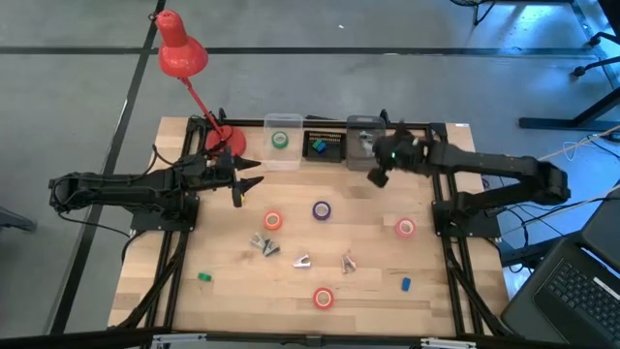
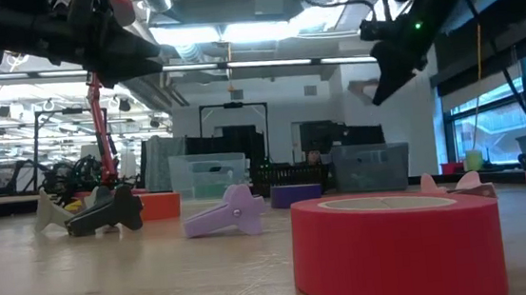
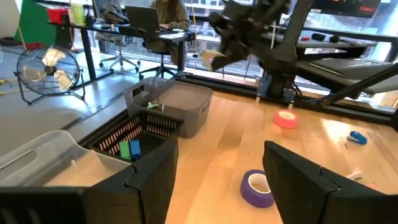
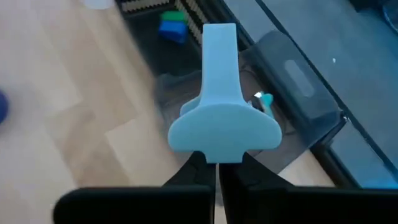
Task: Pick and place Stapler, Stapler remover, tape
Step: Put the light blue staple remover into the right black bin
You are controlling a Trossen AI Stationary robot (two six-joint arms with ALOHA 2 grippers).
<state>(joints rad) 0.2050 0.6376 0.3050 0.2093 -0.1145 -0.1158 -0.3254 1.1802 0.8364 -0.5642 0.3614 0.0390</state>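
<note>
While the left gripper (image 3: pixel 217 180) waits with jaws wide, the right gripper (image 4: pixel 216 163) pinches a pale blue staple remover (image 4: pixel 221 106) above the grey bin (image 4: pixel 298 93).

The wooden table (image 1: pixel 232 281) holds many small things. Along its far edge stand a clear bin (image 1: pixel 282 142), a black basket (image 1: pixel 325 144) and a grey bin (image 1: pixel 362 142). A red lamp (image 1: pixel 181 53) stands on its base near the far left corner. In the middle lie a red-orange tape roll (image 1: pixel 273 221) and a purple tape roll (image 1: pixel 322 210). Another red-orange roll (image 1: pixel 405 228) lies near the right edge, and one more (image 1: pixel 323 298) near the front edge. Three small pale pieces (image 1: pixel 302 260) lie between them; they may be staple removers. A tiny green block (image 1: pixel 204 277) sits toward the front left, a blue block (image 1: pixel 406 284) toward the front right.
</note>
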